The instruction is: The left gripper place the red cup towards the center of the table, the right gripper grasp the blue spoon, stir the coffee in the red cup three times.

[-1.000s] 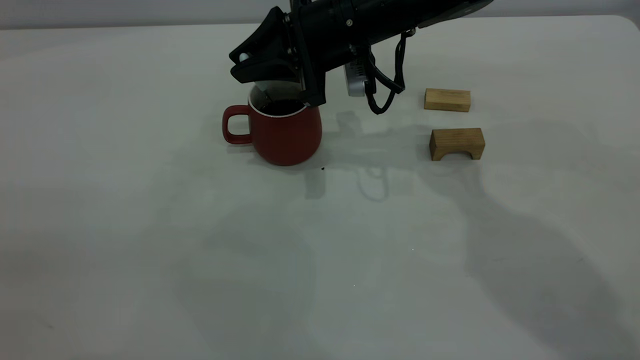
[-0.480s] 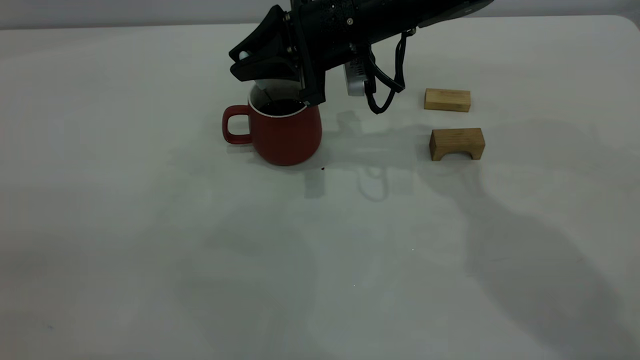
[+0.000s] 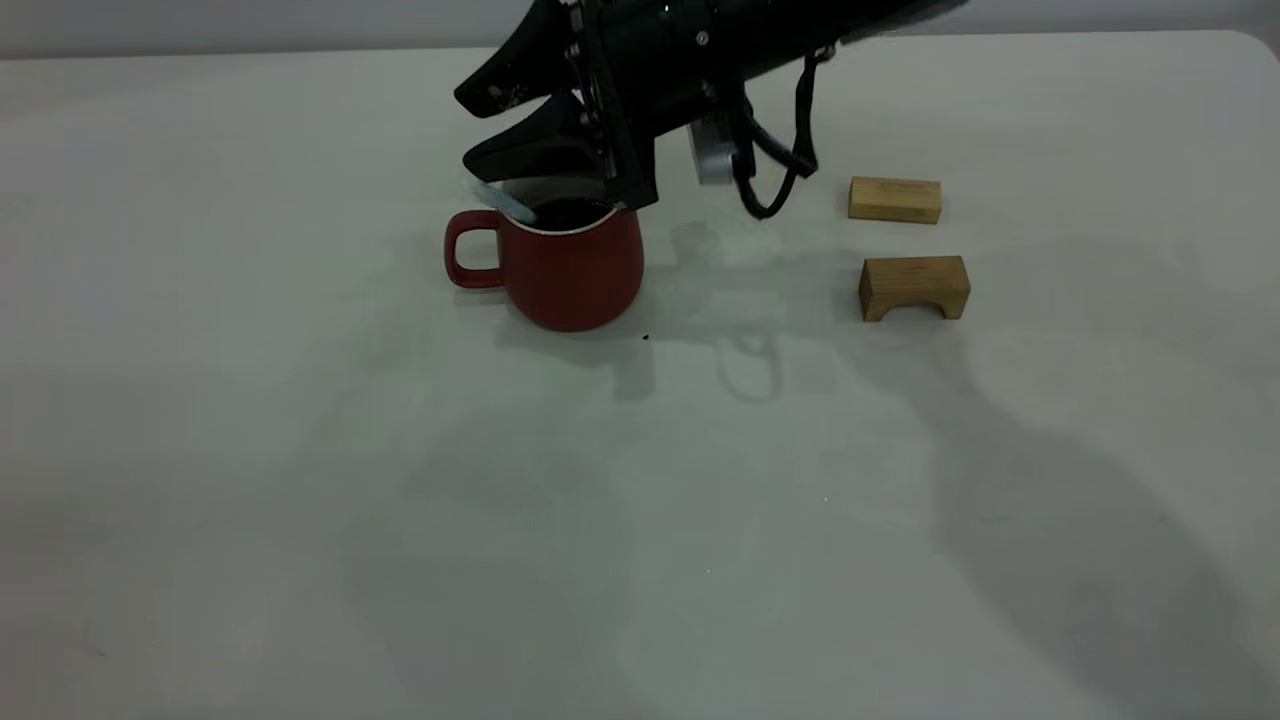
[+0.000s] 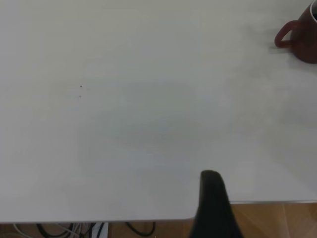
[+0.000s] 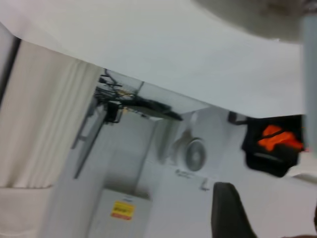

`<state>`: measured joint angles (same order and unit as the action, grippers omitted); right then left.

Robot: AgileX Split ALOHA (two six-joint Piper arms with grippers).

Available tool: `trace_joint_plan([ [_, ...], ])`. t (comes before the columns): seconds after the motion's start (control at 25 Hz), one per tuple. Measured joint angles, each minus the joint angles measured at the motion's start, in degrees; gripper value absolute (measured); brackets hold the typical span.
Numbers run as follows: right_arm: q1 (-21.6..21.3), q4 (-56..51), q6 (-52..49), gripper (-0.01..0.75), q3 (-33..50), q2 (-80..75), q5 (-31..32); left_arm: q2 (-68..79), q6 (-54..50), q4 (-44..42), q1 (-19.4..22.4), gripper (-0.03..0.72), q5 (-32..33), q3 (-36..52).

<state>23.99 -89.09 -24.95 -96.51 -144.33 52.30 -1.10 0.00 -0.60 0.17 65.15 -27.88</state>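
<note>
The red cup (image 3: pixel 570 265) stands upright on the table (image 3: pixel 300 450) left of centre at the back, handle to the left, with dark coffee (image 3: pixel 565 212) inside. The blue spoon (image 3: pixel 505 205) lies slanted across the cup's rim above the handle, its lower end in the cup. My right gripper (image 3: pixel 465 130) hangs just above the cup and spoon, open and holding nothing. The left arm is out of the exterior view. Its wrist view shows the cup (image 4: pixel 302 37) far off and one dark finger (image 4: pixel 213 203) over the table's edge, with nothing beside it.
Two tan wooden blocks sit to the right of the cup: a flat one (image 3: pixel 895 199) and an arched one (image 3: pixel 914 287). A tiny dark speck (image 3: pixel 645 337) lies by the cup's base. The table's front half is bare.
The right gripper's fingers have spread apart and let go of the spoon. The spoon has tipped over onto the cup's rim on the handle side. The cup has not moved.
</note>
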Motion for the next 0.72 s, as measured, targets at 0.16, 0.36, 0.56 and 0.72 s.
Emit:
trace_joint_plan([
  [0.16,-0.21,8.33,0.0,0.456,0.0,5.83,0.0,0.0,0.0,0.0,0.0,0.593,0.0,0.0],
  [0.36,-0.38,23.38,0.0,0.456,0.0,14.62,0.36,0.0,0.0,0.0,0.0,0.592,0.0,0.0],
  [0.56,-0.52,29.95,0.06,0.456,0.0,23.51,1.39,0.0,0.0,0.0,0.0,0.592,0.0,0.0],
  [0.72,-0.52,30.15,4.17,0.456,0.0,29.05,3.45,0.0,0.0,0.0,0.0,0.592,0.0,0.0],
])
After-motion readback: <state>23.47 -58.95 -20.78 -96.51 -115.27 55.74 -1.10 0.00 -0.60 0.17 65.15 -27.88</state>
